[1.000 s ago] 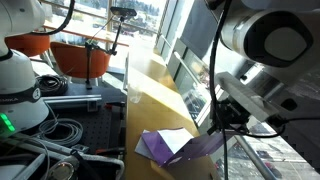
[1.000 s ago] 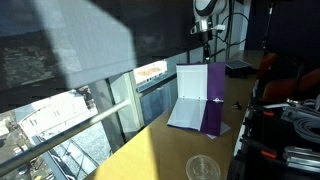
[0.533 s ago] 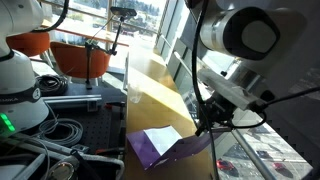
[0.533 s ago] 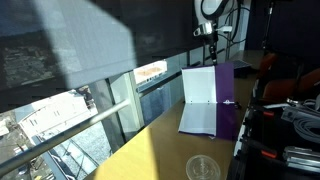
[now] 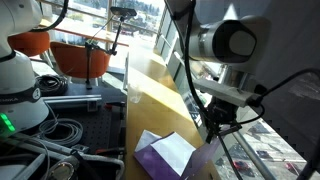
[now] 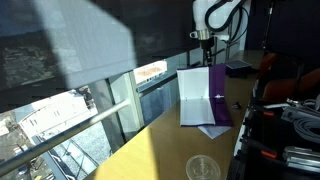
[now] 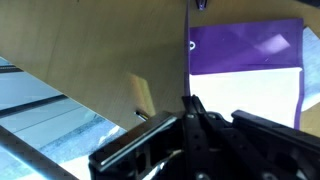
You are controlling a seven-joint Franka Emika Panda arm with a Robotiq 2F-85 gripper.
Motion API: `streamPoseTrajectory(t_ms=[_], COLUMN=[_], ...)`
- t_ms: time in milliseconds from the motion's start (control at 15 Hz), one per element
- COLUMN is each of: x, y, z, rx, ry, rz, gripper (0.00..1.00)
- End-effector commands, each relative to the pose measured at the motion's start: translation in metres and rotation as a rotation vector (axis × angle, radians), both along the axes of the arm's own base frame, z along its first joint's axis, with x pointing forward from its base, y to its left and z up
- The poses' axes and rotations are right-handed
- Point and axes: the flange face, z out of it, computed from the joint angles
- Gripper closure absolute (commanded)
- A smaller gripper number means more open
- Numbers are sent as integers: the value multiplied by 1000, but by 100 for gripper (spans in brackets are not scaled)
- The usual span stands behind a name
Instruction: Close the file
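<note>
File [image 6: 222,95] half open on table [image 6: 160,150]: purple cover raised upright, white sheet [image 6: 195,97] standing against it on the window side, and a loose white page corner lying flat at the file's foot. In an exterior view file [image 5: 150,162] has its lower purple cover flat on the wood, with white paper [image 5: 170,150] on top and the raised cover tilting up toward the gripper. Wrist view shows file [image 7: 245,45] flat and purple, with the white sheet covering its nearer part and the lifted cover seen edge-on as a thin dark line.

Gripper [image 6: 208,55] is directly above the file at the cover's top edge. Gripper [image 5: 213,128] and gripper [image 7: 192,108] show fingers nearly together, apparently pinching that edge, but contact is hard to confirm.

Round clear disc [image 6: 203,168] on the table, near the file, toward the camera. White robot base [image 5: 20,95], cables [image 5: 60,130] and orange chairs [image 5: 70,55] are well apart from the file.
</note>
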Motion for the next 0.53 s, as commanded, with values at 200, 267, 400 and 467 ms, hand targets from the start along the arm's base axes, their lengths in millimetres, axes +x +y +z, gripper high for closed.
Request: streamPoseTrajectory(t_ms=[200, 267, 400, 467], x=[1, 4, 4, 2], y=[52, 59, 72, 78], z=[-16, -16, -15, -16], rx=[-49, -58, -80, -89], ry=[-75, -82, -69, -52], rz=[26, 29, 44, 56], gripper=[100, 100, 100, 100])
